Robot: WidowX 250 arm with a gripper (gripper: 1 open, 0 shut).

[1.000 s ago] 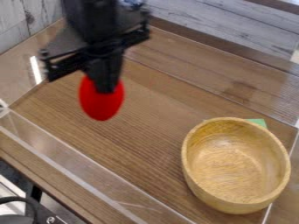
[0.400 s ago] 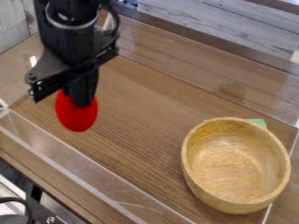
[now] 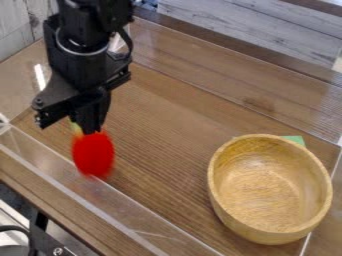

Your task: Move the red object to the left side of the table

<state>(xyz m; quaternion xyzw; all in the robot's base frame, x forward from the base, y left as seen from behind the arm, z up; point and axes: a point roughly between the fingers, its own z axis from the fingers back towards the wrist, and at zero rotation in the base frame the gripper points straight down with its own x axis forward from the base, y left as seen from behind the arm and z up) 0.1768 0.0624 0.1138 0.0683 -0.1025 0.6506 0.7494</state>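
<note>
the gripper [image 3: 88,122] has shifted left, its jaws now parted; the red toy fruit [image 3: 92,155], blurred, sits lower just below them over the table [image 3: 201,110].

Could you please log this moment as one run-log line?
phase: release | gripper: opening above red object | red object: blurred, left part of table | wooden bowl: right, untouched

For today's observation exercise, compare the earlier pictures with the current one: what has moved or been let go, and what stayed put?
The black robot gripper carried the small red toy fruit leftward and down toward the brown wood-grain table. The fruit now appears blurred just below the jaws, apparently being released; contact is unclear. The round light wooden bowl stayed at the right.
</note>
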